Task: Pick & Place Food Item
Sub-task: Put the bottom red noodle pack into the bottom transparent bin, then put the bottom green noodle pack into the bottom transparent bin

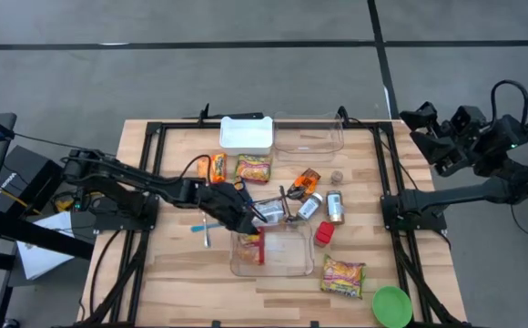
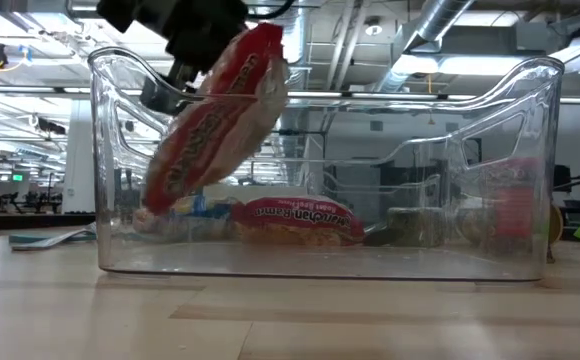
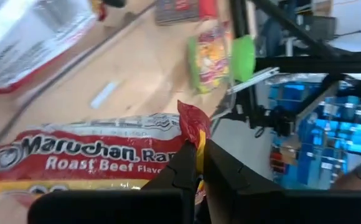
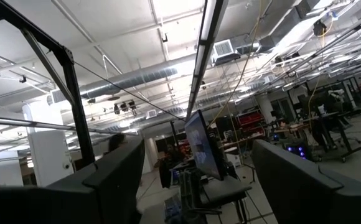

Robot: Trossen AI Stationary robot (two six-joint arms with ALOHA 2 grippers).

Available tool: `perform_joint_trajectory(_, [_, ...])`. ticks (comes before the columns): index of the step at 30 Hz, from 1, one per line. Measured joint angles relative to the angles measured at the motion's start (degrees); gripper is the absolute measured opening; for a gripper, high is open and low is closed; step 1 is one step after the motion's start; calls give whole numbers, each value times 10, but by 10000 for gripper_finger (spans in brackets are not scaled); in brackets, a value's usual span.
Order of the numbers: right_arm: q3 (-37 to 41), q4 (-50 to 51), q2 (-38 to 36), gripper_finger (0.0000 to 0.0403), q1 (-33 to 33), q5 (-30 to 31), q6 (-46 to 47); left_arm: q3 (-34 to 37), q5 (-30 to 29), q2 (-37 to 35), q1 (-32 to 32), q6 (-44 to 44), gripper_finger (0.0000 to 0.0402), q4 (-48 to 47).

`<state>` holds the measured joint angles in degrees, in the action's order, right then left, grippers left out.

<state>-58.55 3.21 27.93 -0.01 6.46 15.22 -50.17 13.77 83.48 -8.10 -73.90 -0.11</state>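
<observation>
The left gripper point(image 3: 198, 163) was seen clenched on the crimped end of a ramen packet point(image 3: 93, 158), the two dark fingers point(image 3: 183, 171) pressed together over the red and yellow seal. The packet was held tilted over the left end of a clear plastic bin point(image 1: 287, 260) near the table's front edge, its lower end dipped inside the bin's wall. The wrapper was red with a white band and a yellow strip; "Maruchan" and "Roast Beef Flavor" could be read on it in white letters, and the word after the brand was cut off. In the low view a second red packet point(image 2: 295, 220) was seen lying flat behind the bin, its lettering too blurred to be made out. The right gripper point(image 1: 419, 117) was raised well off the table's right edge, with its fingers spread wide apart and pointed at the ceiling.
</observation>
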Motion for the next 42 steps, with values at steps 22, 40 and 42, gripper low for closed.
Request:
perform_joint_trajectory(22, [0, 26, -6, 291, 0, 0, 4, 0, -9, -69, 36, 136, 216, 49])
perform_joint_trajectory(40, [0, 343, 108, 291, 39, -241, 207, 0, -187, -353, 78, 518, 169, 278])
perform_joint_trajectory(42, [0, 382, 131, 291, 70, -268, 231, 0, -204, -369, 78, 527, 169, 248])
